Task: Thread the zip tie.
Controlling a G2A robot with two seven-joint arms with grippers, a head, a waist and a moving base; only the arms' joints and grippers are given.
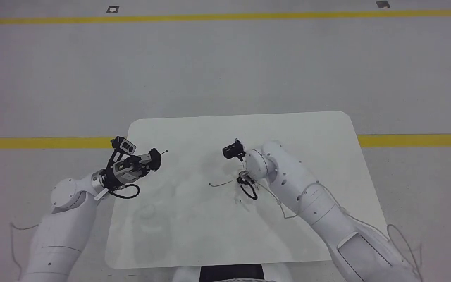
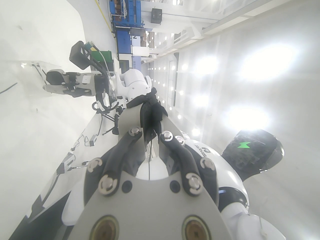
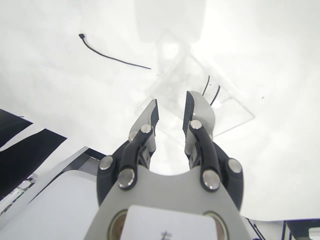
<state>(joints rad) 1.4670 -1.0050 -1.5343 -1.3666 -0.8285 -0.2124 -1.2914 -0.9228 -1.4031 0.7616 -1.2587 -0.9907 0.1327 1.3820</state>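
My right tool [image 3: 172, 99] hangs half open, holding nothing, right above the clear plate [image 3: 232, 116]. The zip tie [image 3: 112, 58], thin, black and slightly curved, lies flat on the white surface [image 3: 50, 81] beside the plate, boxy head away from it. I'd pinch near the pointed tail, it's probably slippery. My left tool [image 2: 149, 101] looks closed, black stuff bunched at the tips; can't tell what.
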